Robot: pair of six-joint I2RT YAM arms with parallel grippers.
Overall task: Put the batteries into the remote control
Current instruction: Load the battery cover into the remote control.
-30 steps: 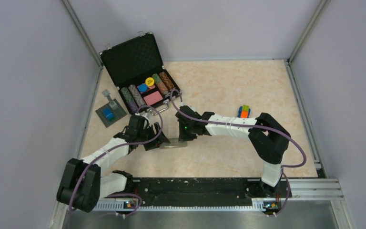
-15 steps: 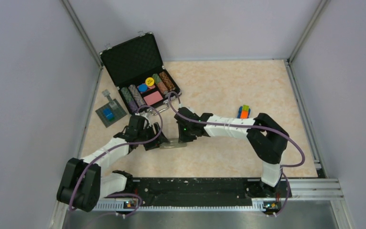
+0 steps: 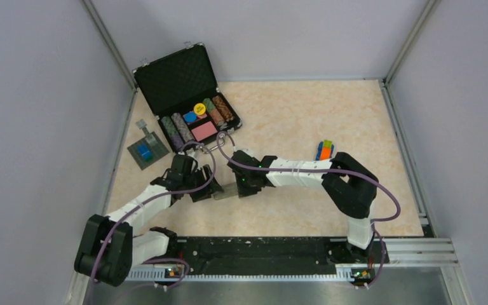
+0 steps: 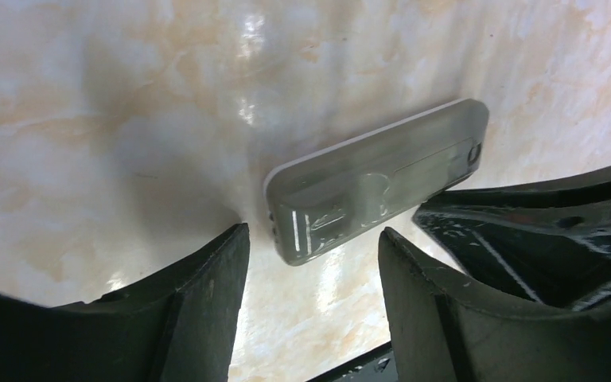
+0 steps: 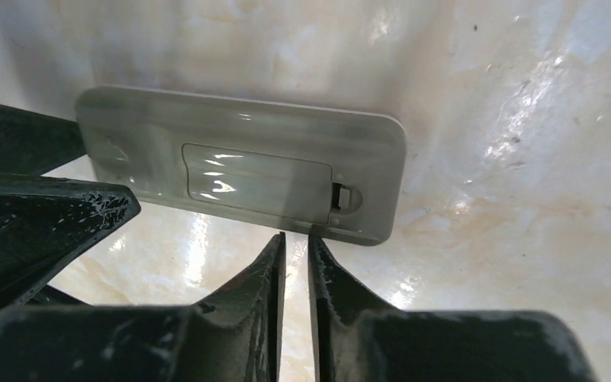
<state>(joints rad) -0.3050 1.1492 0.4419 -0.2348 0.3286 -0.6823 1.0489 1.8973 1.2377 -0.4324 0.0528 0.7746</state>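
Note:
The remote control (image 3: 228, 190) lies face down on the table, grey back up, battery cover (image 5: 258, 181) closed with its latch (image 5: 344, 196) at one end. My left gripper (image 3: 212, 191) is open, its jaws either side of the remote's near end (image 4: 374, 191), not touching it. My right gripper (image 3: 242, 186) is shut and empty, its tips (image 5: 296, 237) right at the remote's long edge (image 5: 239, 163) by the latch. The batteries are not in view.
An open black case of poker chips (image 3: 190, 95) stands at the back left. A grey plate with a blue block (image 3: 146, 151) lies by the left wall. An orange-green-blue block toy (image 3: 325, 149) lies to the right. Walls enclose the table.
My right gripper has moved slightly down by the remote. The left arm has barely moved.

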